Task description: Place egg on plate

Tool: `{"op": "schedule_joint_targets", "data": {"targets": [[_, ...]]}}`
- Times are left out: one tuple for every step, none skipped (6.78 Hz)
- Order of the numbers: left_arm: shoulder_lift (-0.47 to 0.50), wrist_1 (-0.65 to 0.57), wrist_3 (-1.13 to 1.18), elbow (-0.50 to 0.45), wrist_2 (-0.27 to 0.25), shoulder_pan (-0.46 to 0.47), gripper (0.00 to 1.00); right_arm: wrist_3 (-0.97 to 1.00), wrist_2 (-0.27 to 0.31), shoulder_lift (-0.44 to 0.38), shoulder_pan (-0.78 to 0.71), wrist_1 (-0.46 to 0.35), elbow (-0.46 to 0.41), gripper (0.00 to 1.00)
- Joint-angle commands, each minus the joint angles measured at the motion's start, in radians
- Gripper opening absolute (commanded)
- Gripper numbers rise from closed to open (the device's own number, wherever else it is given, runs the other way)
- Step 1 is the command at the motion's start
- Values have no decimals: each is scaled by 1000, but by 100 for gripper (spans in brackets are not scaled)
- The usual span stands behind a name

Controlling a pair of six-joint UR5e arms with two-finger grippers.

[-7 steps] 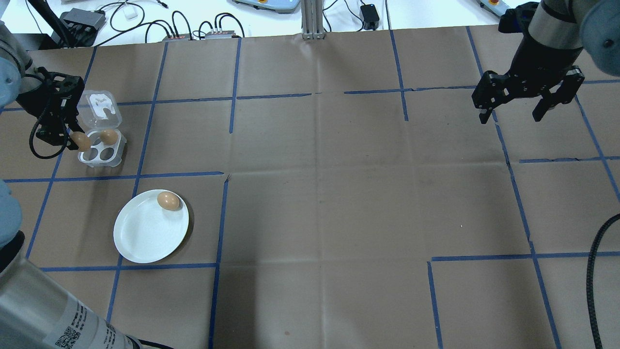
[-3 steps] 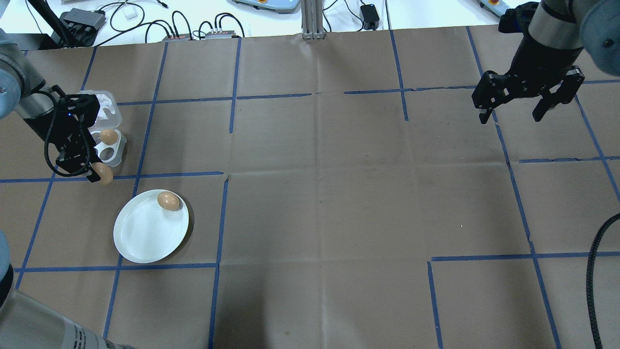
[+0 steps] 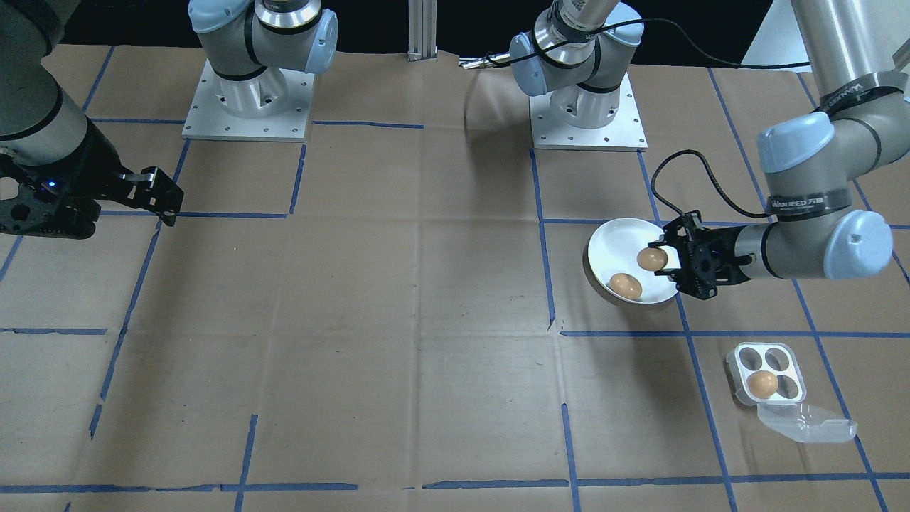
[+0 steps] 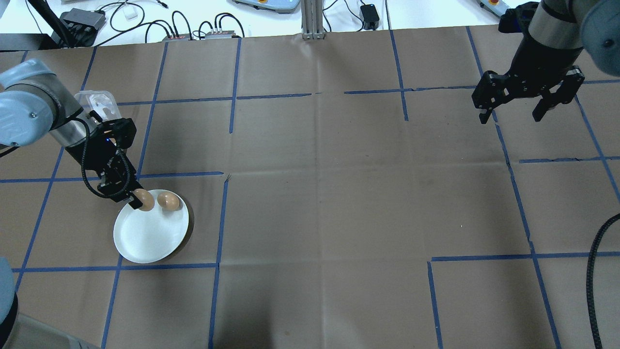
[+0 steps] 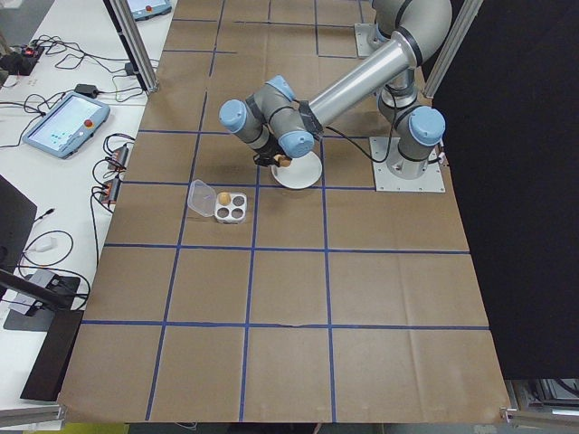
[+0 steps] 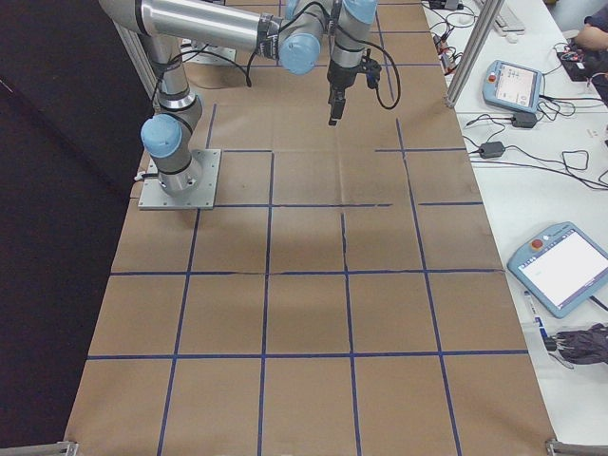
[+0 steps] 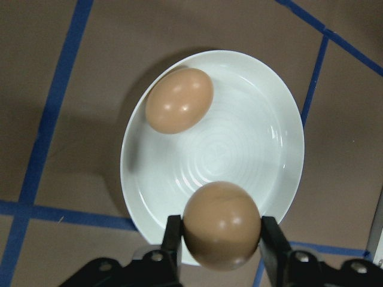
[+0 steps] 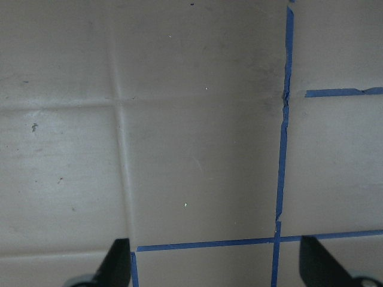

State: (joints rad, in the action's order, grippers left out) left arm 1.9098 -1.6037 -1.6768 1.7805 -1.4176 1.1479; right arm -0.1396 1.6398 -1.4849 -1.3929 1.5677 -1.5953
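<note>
My left tool is gripping an egg between its two fingers. In the overhead view it is hanging in the left part of the frame, over the upper rim of the plate. In the left wrist view the egg is filling the gap between the fingers at the bottom centre, and the plate is lying under it. The egg is not yet touching the plate.

A second egg is lying on the plate, just beside the one I am holding, near the upper right rim in the overhead view. In the front-facing view the held egg is hanging over the right side of the plate and the second egg is lying lower left of it.

The tray is standing in the lower right of the front-facing view, apart from the plate, with its lid open and one egg in a cup.

My right tool is hanging spread wide and is gripping nothing, in the upper right of the overhead view, well apart from the plate. Its wrist view is showing only the brown surface with blue tape lines.
</note>
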Motion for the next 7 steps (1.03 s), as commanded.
{"op": "schedule_joint_targets", "data": {"targets": [[3,-15,2,23,75,7,99,0,0,0,0,0,0,100],[3,-15,0,23,75,7,99,0,0,0,0,0,0,100],[2,-15,0,14,71,7,99,0,0,0,0,0,0,100],[-2,-4,2,-15,69,3,99,0,2,0,0,0,0,100],[0,-1,17,-57,71,-3,99,0,0,0,0,0,0,100],[3,-1,123,-111,71,-5,99,0,0,0,0,0,0,100],[3,-1,311,-143,98,-7,98,0,0,0,0,0,0,100]]}}
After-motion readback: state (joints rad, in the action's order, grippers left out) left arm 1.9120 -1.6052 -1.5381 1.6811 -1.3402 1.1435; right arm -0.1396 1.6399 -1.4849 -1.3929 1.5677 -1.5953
